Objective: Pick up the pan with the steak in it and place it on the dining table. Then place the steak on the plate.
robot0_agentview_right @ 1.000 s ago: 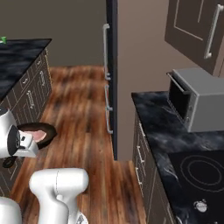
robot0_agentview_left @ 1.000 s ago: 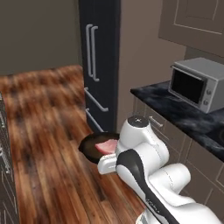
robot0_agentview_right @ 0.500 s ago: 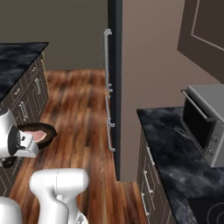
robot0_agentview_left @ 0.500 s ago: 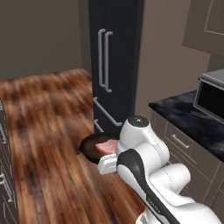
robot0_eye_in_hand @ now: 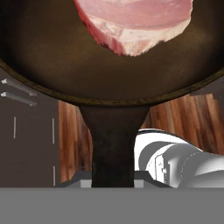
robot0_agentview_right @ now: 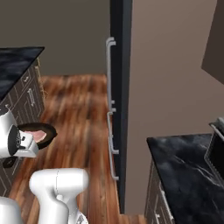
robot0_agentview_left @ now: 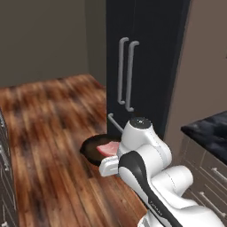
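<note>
One stiff, heavy-looking pan point(robot0_eye_in_hand: 109, 65) is riding level above the wood floor point(robot0_agentview_left: 48, 115), the gripper point(robot0_eye_in_hand: 113, 181) clenching its handle while the soft, slippery steak point(robot0_eye_in_hand: 133, 22) is lying loose inside

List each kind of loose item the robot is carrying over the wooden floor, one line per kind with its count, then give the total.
pan: 1
steak: 1
Total: 2
</note>
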Motion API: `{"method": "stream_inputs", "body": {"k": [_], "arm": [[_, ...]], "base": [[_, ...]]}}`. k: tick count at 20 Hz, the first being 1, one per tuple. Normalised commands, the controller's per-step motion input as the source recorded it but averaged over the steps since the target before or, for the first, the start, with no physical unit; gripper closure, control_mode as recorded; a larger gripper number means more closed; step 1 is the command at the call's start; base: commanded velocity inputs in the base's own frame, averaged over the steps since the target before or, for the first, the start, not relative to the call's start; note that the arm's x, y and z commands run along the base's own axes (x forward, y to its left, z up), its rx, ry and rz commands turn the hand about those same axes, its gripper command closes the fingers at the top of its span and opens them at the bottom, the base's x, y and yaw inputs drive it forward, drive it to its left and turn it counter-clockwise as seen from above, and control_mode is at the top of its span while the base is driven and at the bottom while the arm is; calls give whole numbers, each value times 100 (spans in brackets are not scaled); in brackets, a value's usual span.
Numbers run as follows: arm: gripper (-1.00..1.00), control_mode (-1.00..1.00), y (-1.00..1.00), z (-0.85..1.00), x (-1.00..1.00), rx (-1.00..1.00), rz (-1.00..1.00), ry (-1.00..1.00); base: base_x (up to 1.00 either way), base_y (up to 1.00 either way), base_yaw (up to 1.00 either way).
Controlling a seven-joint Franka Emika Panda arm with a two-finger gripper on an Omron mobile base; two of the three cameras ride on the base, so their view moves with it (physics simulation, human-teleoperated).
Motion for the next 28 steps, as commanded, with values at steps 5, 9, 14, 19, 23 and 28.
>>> {"method": "stream_inputs", "body": {"k": [5,9,14,19,23,28], "arm": [[100,100,0,0,0,0,0,0],[100,100,0,0,0,0,0,0],[100,100,0,0,0,0,0,0],[100,100,0,0,0,0,0,0],[100,100,0,0,0,0,0,0],[100,100,0,0,0,0,0,0]], "base": [[100,8,0],[100,9,0],[100,12,0],[100,14,0],[100,11,0],[30,32,1]]}}
